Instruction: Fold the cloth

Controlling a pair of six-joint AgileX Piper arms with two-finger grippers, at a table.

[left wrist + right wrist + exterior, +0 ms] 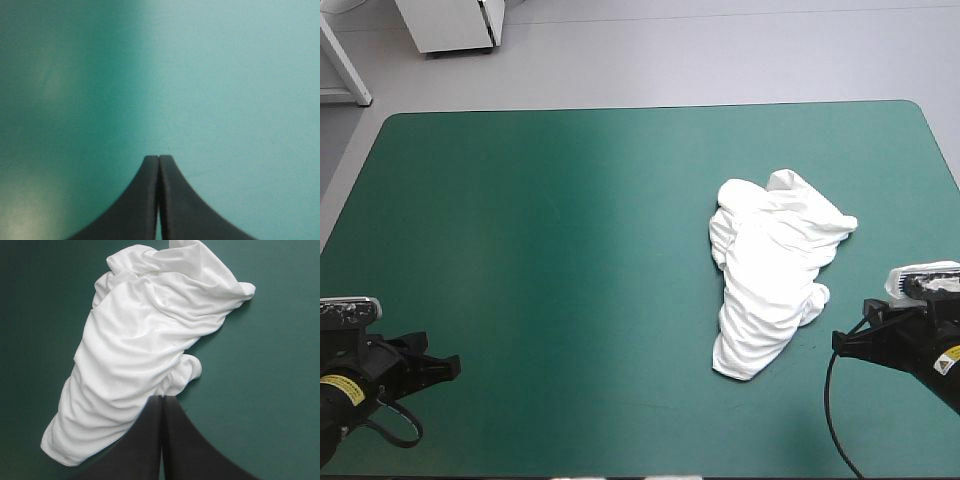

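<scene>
- The T-shirt (772,270) is a white, crumpled, elongated heap. It is broad and bunched at the end farthest from the right end effector (840,342) and runs to a rounded lobe at the near end.
- In the right wrist view the cloth is a fine, slightly glossy knit with soft, long creases running along the heap. A stitched hem curls round a small lobe just ahead of the fingertips.
- The right end effector is closed on nothing, its two black fingers meeting in one pointed arch. The T-shirt lies directly ahead of it and to one side. The tips are well above the table and the cloth, not touching.
- The left end effector (158,160) is also pressed together and empty, over bare cover. The T-shirt is well apart from it, across the table toward the other arm.
- The table (570,250) has a smooth, matte teal-green cover. Faint hairline scuffs show ahead of the left end effector, and the far corners are rounded.
- There is a yellow sticker (342,390) on the left arm and another (948,362) on the right. The print on both is too small to read.
- A wide stretch of bare cover lies ahead of the left end effector and between it and the heap. A narrower strip runs between the heap and the table's right edge. The far end of the heap stays well inside the far edge.
</scene>
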